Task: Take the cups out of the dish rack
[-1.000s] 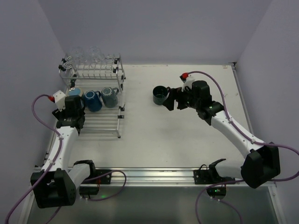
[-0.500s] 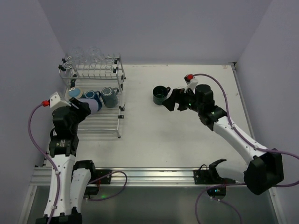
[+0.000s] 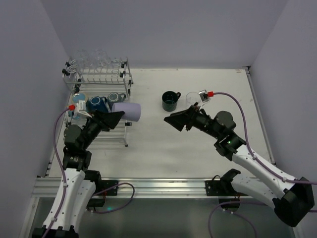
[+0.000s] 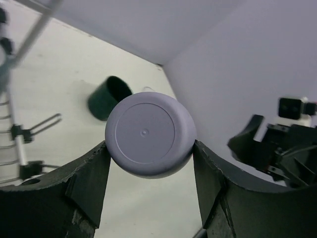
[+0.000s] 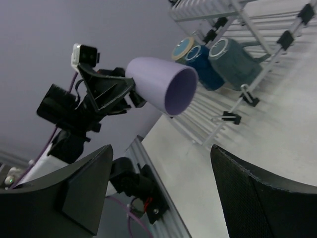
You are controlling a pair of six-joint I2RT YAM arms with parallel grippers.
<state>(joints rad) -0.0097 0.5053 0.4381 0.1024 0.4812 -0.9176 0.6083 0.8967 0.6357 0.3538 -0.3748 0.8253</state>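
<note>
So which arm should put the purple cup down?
Right, once the left hands it over. The left gripper is shut on the lavender cup, in the air beside the dish rack. The right gripper is open and empty.

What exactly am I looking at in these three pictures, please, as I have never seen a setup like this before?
These are two robot arms bolted to the near edge of a white table. The wide picture comes from a fixed camera above and behind them. The other two come from small cameras on the wrists, each looking out along its own arm.

The left tool grips a lavender cup by its base and holds it sideways in the air near the dish rack. The right tool is open and empty, and faces that cup.

A dark green mug and a clear glass are on the table. The rack's lower tier holds a blue mug and a grey mug. Glass tumblers sit on top.
</note>
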